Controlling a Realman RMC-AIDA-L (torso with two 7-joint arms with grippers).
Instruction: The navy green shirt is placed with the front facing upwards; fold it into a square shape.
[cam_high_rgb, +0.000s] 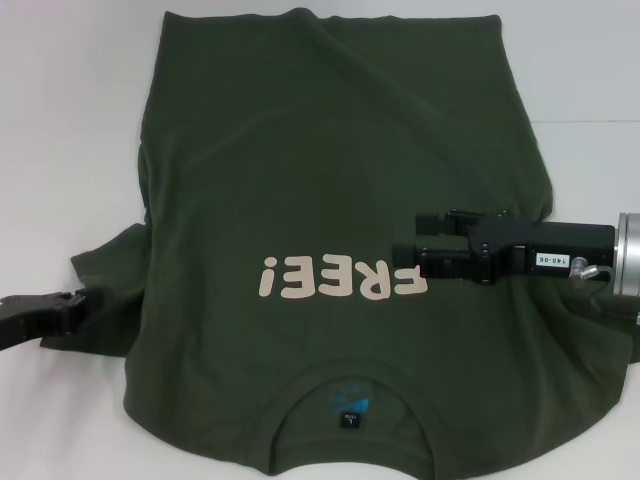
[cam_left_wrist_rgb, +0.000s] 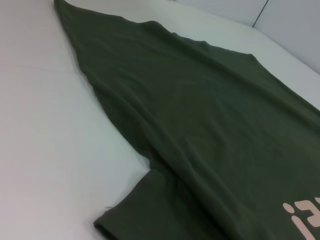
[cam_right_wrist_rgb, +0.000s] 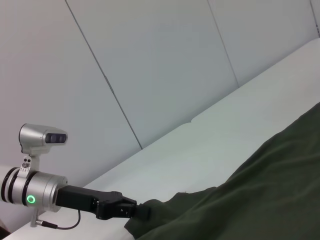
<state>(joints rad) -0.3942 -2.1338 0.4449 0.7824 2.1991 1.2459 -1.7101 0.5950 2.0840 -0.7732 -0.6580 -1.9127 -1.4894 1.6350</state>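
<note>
The navy green shirt (cam_high_rgb: 330, 170) lies flat and front up on the white table, its collar and blue neck label (cam_high_rgb: 348, 405) nearest me. The cream "FREE!" lettering (cam_high_rgb: 320, 278) reads upside down. My left gripper (cam_high_rgb: 82, 305) is low at the outer edge of the shirt's left sleeve (cam_high_rgb: 105, 275); the right wrist view shows it (cam_right_wrist_rgb: 142, 211) touching that sleeve. My right gripper (cam_high_rgb: 425, 245) is open, above the chest at the right end of the lettering, holding nothing. The left wrist view shows the shirt (cam_left_wrist_rgb: 200, 125) and the sleeve (cam_left_wrist_rgb: 130, 215).
The white table (cam_high_rgb: 60, 120) shows bare to the left and right of the shirt. Grey wall panels (cam_right_wrist_rgb: 150, 65) stand behind the table's far edge. The shirt's hem reaches the far side of the table.
</note>
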